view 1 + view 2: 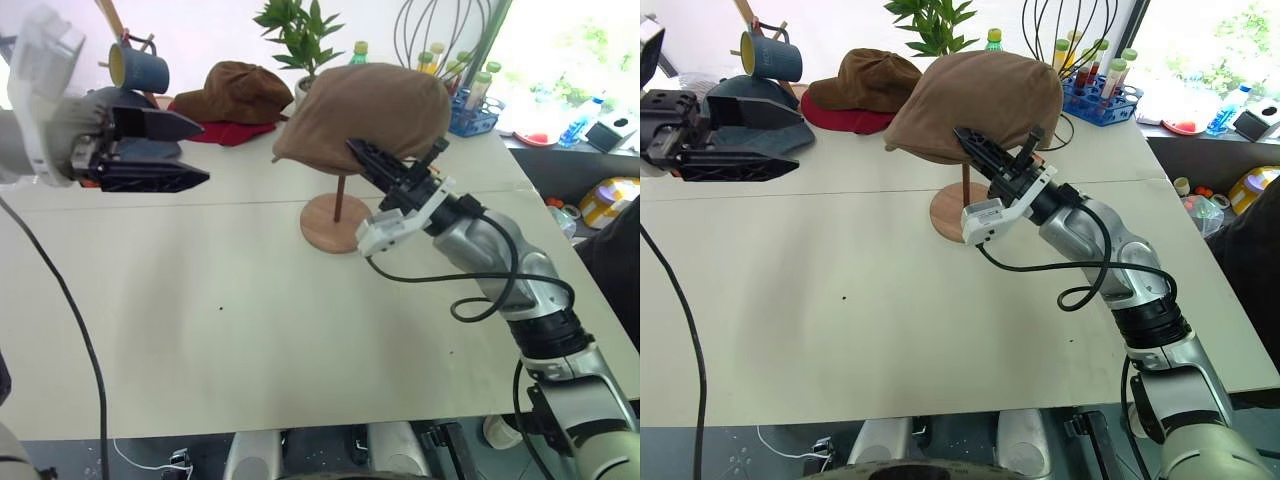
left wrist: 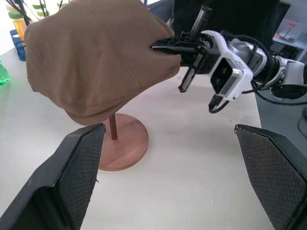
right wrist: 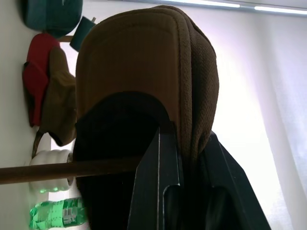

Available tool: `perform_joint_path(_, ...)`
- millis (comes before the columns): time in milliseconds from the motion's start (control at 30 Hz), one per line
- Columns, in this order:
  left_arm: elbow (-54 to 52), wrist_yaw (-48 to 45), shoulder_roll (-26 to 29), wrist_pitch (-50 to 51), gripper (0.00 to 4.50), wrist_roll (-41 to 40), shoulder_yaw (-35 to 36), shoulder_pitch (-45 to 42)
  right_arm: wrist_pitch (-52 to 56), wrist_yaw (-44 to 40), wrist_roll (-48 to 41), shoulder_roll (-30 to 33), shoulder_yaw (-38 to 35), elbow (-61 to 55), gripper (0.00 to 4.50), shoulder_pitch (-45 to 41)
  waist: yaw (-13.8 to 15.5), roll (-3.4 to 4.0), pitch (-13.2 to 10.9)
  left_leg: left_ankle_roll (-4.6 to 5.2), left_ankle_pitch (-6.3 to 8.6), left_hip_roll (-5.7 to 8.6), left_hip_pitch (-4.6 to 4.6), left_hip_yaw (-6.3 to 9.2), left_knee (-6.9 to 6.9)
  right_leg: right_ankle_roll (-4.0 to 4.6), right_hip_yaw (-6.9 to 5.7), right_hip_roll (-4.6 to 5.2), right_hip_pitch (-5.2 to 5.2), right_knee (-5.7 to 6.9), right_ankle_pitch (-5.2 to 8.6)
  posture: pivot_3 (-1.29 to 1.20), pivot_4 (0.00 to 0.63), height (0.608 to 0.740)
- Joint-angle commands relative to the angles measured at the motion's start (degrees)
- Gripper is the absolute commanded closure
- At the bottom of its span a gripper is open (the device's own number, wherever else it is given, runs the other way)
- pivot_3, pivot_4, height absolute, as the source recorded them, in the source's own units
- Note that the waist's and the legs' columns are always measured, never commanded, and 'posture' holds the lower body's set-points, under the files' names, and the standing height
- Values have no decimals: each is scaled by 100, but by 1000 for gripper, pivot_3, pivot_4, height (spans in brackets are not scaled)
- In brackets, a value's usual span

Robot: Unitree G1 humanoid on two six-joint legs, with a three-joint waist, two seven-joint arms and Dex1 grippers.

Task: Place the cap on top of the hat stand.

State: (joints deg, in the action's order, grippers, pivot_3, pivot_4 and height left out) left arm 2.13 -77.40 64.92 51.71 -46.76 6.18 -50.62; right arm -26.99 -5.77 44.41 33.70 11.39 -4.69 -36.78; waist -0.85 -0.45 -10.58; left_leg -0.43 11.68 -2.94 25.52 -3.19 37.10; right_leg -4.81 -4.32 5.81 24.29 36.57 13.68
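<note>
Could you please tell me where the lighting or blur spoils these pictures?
Left eye view: window glare washes out the top right, and the left end effector is soft-edged. Right wrist view: backlight leaves the underside of the cap dark against a white glow. Left wrist view: evenly lit, with the hat stand sharp.

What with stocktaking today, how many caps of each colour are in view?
Light reddish-brown cap: 1
Dark brown cap: 1
Red cap: 1
Dark blue cap: 1
Total: 4
</note>
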Motion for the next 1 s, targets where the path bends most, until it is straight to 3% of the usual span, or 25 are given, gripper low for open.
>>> perform_joint_path(33,-94,-13,-5,-111,0,31,224,8,-288,-8,-493,143,-268,-63,4482,-372,1,0,0,0,0,0,0,0,0,-1,0,0,0,0,-1,0,150,740)
perform_joint_path(300,-139,97,-46,-94,0,2,342,60,-2080,97,-1468,573,-217,1215,4482,-1267,-8,-1,-2,0,0,0,-1,-2,-1,-2,4,0,2,1,-1,0,150,740)
perform_joint_path(567,-385,237,5,48,0,-99,554,231,-4012,-4,-2094,703,-70,3525,4482,-2035,-18,-2,-3,0,0,0,-4,-6,-1,-3,9,0,1,2,-2,0,150,740)
perform_joint_path(833,-488,287,91,179,0,-108,671,280,-5676,493,-882,692,-77,4930,4482,-2569,-29,-2,-9,-3,-2,0,-9,-12,-4,-4,20,-2,6,8,-3,0,150,740)
perform_joint_path(1000,-500,314,120,219,0,-100,651,215,-5920,831,-181,636,-34,5353,4482,-2714,-33,-2,-9,-6,-4,0,-10,-16,-4,-4,26,-2,8,9,-2,0,150,740)
